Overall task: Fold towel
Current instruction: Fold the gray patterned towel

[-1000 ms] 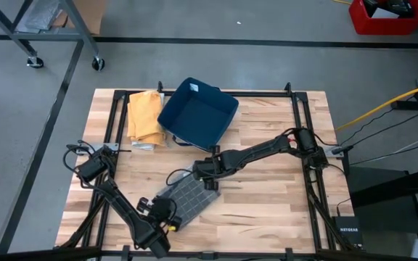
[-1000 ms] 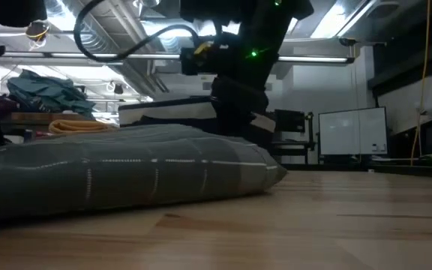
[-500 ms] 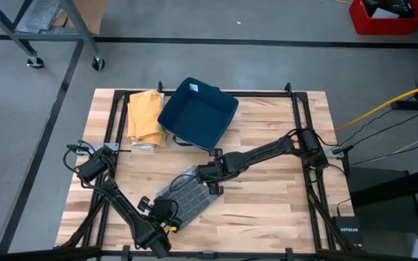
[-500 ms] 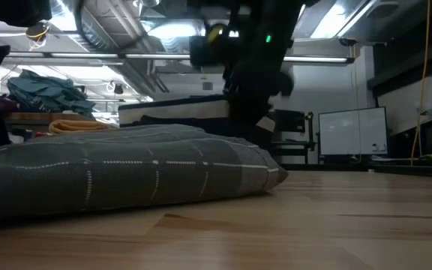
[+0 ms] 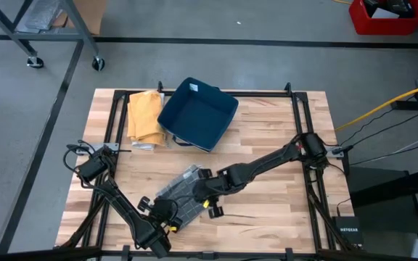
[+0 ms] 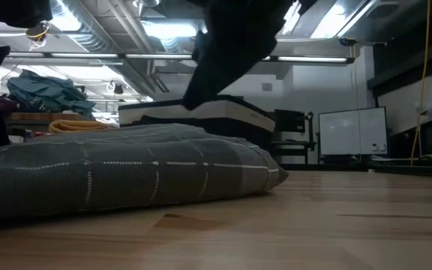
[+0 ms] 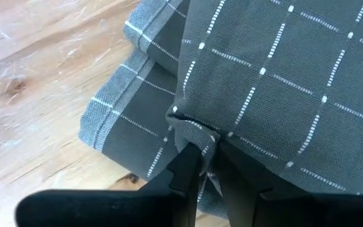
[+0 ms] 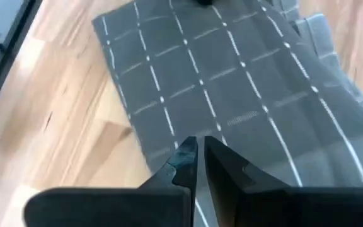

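The towel [image 5: 182, 190], grey with a white check, lies folded in several layers on the wooden table, near its front edge; the low view shows it as a thick flat pad [image 6: 126, 176]. My left gripper [image 5: 167, 216] is at the towel's near corner, shut on it [image 7: 207, 165]. My right gripper [image 5: 207, 201] hovers over the towel's right part, pointing steeply down, its fingers [image 8: 199, 154] shut with nothing between them. Whether it touches the cloth I cannot tell. My left gripper pinches a puckered corner of the towel's upper layer [image 7: 197, 135] between its two fingers. It comes slanting down from the table's near side. The rest of the towel lies flat on the table, with lower layers [image 7: 128, 120] showing beside the pinch.
A dark blue bin [image 5: 198, 112] stands at the back middle of the table, with a folded yellow cloth [image 5: 144, 116] to its left. Black frame rails [image 5: 301, 138] run along the table's sides. Bare wood [image 5: 267, 210] lies to the towel's right.
My right gripper has swung from the towel's far edge toward the table's near edge, across the towel, rising a little and turning as it went. The towel has stayed in place.
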Controlling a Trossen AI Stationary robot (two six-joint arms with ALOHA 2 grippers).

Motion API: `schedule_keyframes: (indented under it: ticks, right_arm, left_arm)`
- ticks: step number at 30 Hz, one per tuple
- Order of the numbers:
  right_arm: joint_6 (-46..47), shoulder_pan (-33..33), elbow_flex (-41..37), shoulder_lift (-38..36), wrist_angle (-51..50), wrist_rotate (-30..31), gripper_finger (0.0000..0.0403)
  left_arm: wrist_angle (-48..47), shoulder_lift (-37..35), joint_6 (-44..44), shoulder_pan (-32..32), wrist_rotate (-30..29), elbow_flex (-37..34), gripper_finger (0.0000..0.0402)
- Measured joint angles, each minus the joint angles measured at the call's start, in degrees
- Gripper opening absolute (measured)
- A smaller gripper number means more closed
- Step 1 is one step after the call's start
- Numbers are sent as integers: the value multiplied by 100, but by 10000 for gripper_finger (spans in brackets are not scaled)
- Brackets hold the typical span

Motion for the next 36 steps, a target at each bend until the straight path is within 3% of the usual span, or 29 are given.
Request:
schedule_keyframes:
  ticks: [4,14,21,31,36]
  right_arm:
    - [172,-101,0,219,97,-13,35]
    - [1060,-505,-2,486,-332,-646,35]
    - [1231,-632,-3,486,-550,-636,35]
    - [1222,-627,-3,488,-676,-646,35]
    - [1222,-625,-4,488,-699,-648,35]
  left_arm:
    - [-8,0,-38,0,0,0,47]
    - [-209,0,-1297,-7,-1,-2,46]
    - [-541,0,-1325,5,115,-2,46]
    - [-893,2,73,-68,326,-2,48]
    - [-987,2,253,-66,492,-2,76]
